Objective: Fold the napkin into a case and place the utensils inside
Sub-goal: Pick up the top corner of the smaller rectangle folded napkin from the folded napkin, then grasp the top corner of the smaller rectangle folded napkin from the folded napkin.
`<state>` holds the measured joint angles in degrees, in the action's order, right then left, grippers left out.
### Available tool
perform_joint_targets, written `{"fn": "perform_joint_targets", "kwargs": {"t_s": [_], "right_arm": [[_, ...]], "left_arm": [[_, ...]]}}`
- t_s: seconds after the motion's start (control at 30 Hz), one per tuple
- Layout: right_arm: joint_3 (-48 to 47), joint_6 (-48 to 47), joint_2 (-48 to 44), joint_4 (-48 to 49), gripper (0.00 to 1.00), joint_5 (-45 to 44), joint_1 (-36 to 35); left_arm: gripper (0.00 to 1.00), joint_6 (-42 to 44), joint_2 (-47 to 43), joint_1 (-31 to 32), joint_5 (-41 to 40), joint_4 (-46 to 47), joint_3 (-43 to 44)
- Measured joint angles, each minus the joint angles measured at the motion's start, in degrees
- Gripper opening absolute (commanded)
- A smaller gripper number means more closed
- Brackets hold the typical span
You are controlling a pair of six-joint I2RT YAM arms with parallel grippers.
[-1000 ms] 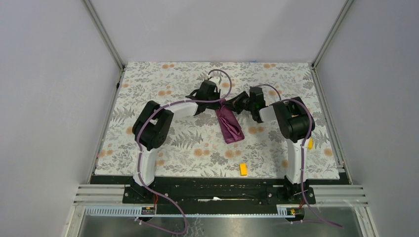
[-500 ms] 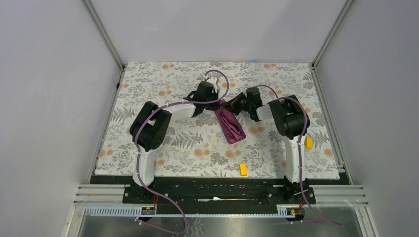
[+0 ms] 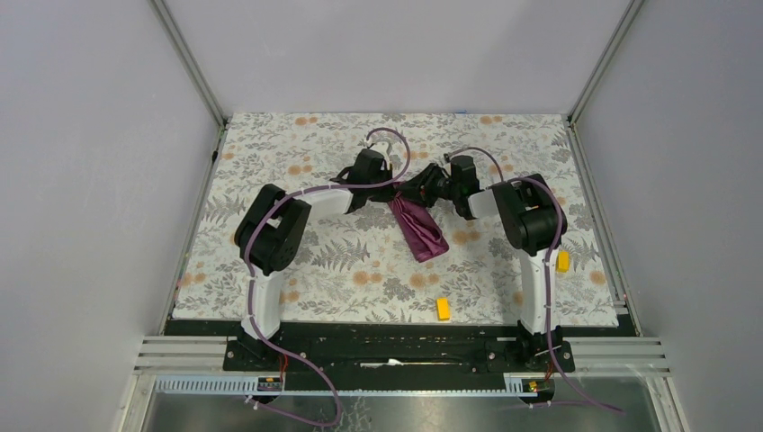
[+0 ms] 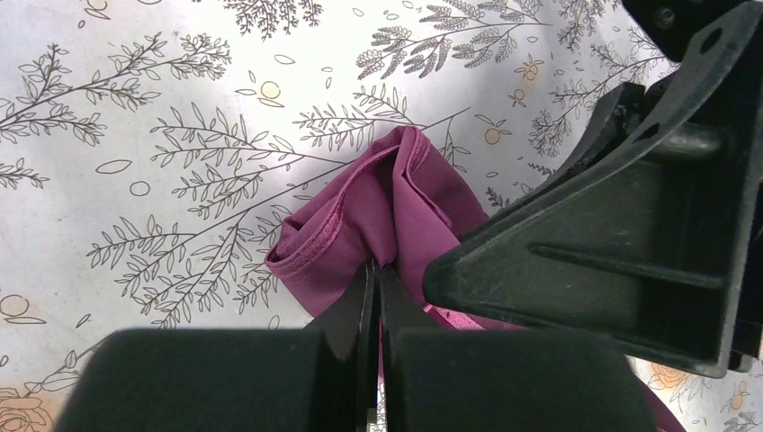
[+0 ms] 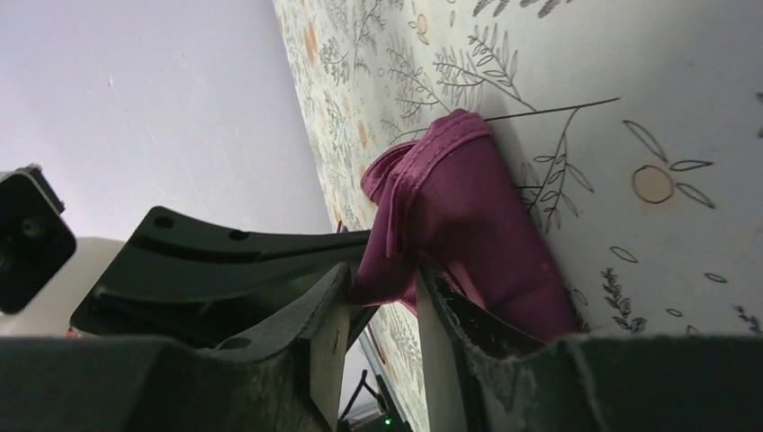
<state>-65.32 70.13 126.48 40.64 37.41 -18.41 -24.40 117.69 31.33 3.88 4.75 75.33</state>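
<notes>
Napkin (image 3: 421, 229): a narrow plum band, folded, lying flat on the surface (image 3: 297, 162) and slanting from its far end towards the near right.
Napkin, far end: bunched and lifted a little, with folds and a stitched hem showing in the left wrist view; both claws meet here.
Napkin, near end: flat on the surface, with no claw on it.
Left claw (image 4: 373, 286): comes at the napkin's far end from the left. Its fingers are pressed together with no gap, and a fold of the napkin is pinched between the tips.
Right claw (image 5: 381, 274): comes at the same far end from the right, just beside the left claw. Its fingers stand part-way apart with the napkin's raised edge between them; a firm pinch cannot be made out.
Claws together: nearly tip to tip over the napkin's far end; the right claw fills the right side of the left wrist view.
Near block (image 3: 443, 309): small and yellow, on the surface well nearer than the napkin's near end and slightly to its right.
Right block (image 3: 562, 261): small and yellow, well to the right of the napkin, just beside the right arm.
</notes>
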Motion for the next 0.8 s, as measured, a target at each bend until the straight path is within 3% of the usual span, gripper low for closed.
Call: {"fn": "perform_joint_targets", "kwargs": {"t_s": [0.17,0.33,0.8], "right_arm": [[-0.2,-2.8,-0.2,-0.9,0.15,1.4,0.3],[-1.6,-4.6,0.1,-2.7,0.01,1.6,0.4],[-10.6,-9.3,6.9,-10.0,0.00,1.5,-1.7]], "left_arm": [[0.00,-0.7,0.0,-0.2,0.1,0.2,-0.5],[0.00,-1.0,0.0,-0.3,0.3,0.2,-0.8],[0.00,-2.3,-0.6,-0.7,3.4,1.4,-0.8]]}}
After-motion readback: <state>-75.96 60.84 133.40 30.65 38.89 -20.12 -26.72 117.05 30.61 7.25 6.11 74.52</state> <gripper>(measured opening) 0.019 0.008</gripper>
